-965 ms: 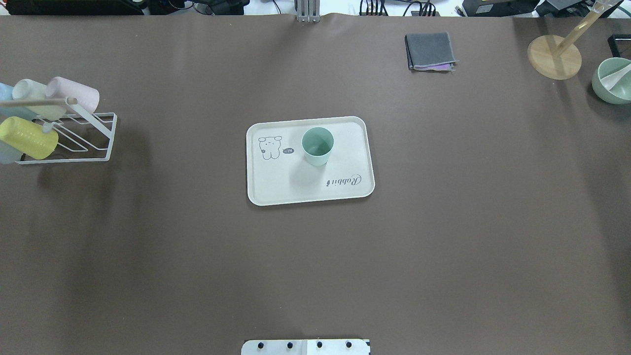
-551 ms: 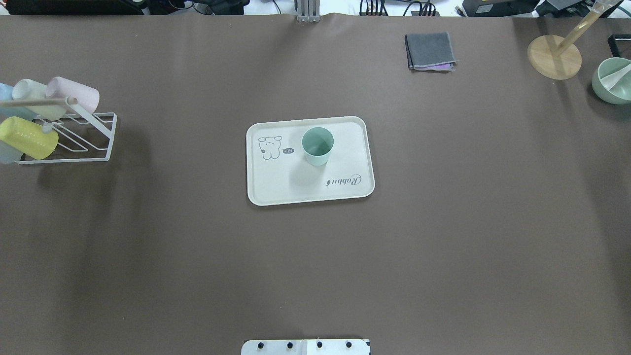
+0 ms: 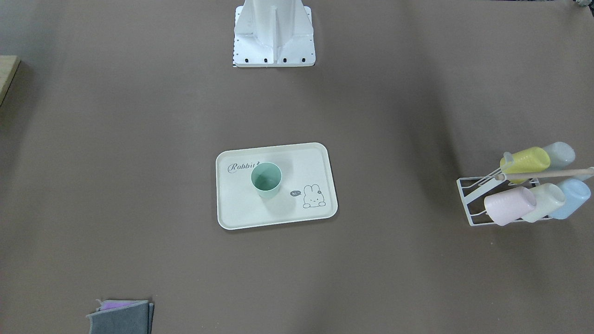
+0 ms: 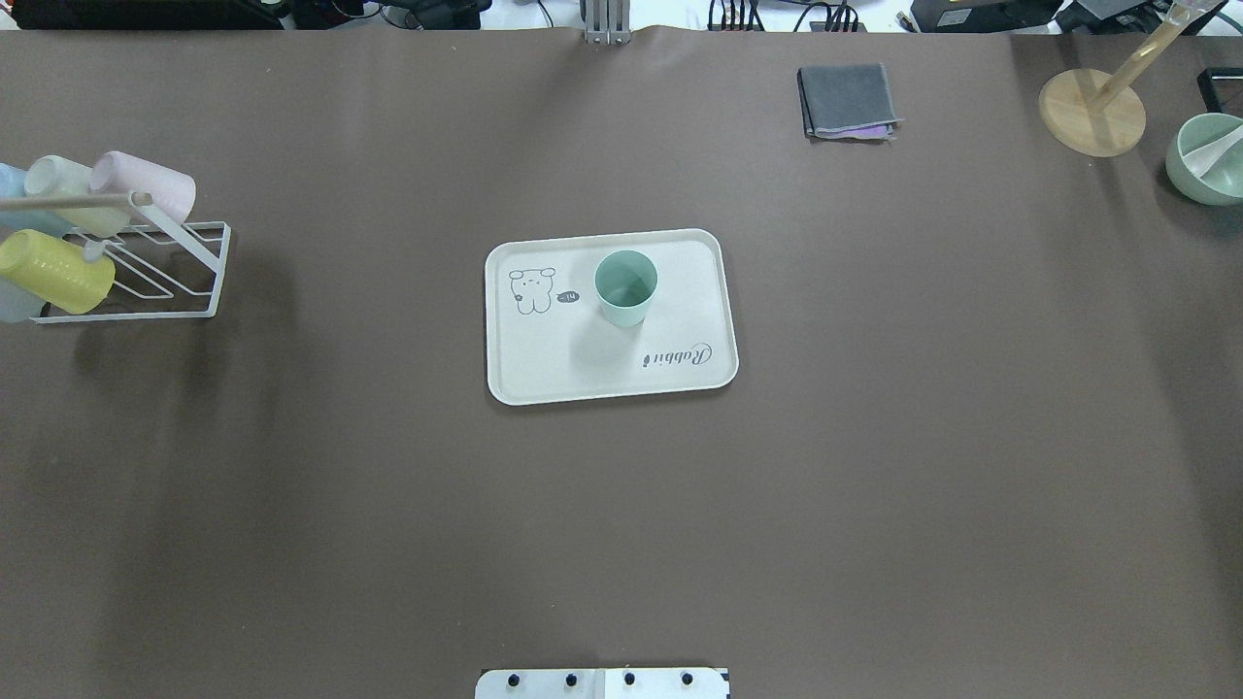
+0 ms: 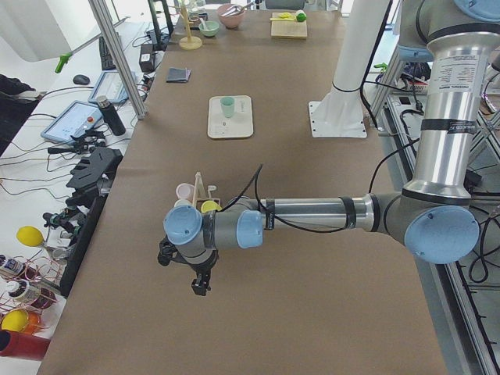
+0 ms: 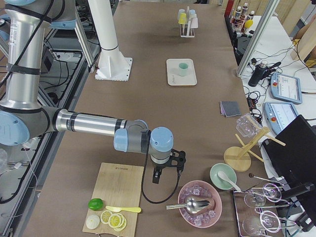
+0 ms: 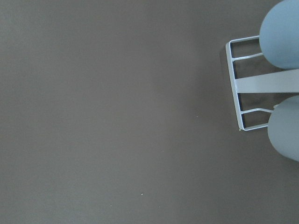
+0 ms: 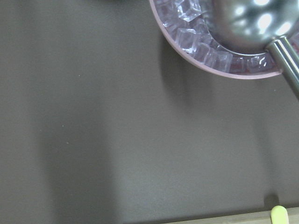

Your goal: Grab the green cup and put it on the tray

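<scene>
Cup [image 4: 625,286] upright, mouth up, on the tray [image 4: 554,374]. Well inside the rim, between the "Rabbit" script and the bunny drawing. Nothing touching it, and no arm near it in the overhead or front-facing views.

Left arm [image 5: 312,212] stretched well above the table [image 4: 874,466] at the robot's left end, wrist just beside the rack [image 4: 146,282] of pastel cups. From its wrist camera, only bare table, a corner of the rack and two pale cups at the edge. Left jaws visible from the side camera alone, small and dark. They are open. No cup to be made out in them.

Right arm [image 6: 89,122] stretched out likewise at the opposite end, wrist hanging between the board [image 6: 121,190] with the lime slices and the ice bowl [image 8: 243,76]. From its wrist camera, table, the bowl's rim with a metal scoop, and a strip of the board. Right jaws also seen only from the side. They are open too, and nothing seen in them.

Judged from this: pick and place both done, with the cup resting on the tray, standing steady and free of either arm. Both arms well apart from the tray. Nothing left for the task as worded.
</scene>
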Tool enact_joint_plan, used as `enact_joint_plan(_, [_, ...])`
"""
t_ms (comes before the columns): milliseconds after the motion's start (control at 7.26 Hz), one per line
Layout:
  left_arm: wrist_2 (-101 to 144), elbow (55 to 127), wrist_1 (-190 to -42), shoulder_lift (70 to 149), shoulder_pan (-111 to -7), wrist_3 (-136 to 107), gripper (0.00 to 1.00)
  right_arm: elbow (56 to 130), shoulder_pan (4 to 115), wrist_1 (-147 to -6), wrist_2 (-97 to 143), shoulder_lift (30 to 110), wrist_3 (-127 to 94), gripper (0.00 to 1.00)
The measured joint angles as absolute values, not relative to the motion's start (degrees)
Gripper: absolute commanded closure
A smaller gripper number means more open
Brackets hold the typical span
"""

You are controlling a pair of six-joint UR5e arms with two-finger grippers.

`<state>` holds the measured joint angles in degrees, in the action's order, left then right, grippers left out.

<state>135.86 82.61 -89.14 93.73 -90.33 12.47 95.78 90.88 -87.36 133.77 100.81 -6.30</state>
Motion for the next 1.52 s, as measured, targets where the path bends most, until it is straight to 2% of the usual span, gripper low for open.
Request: enact_joint_plan(1516, [135.79,84.37,-90.10,93.25,-91.48,11.98,0.01,95.75,90.88,-87.36,133.77,100.81,-6.27,0.00])
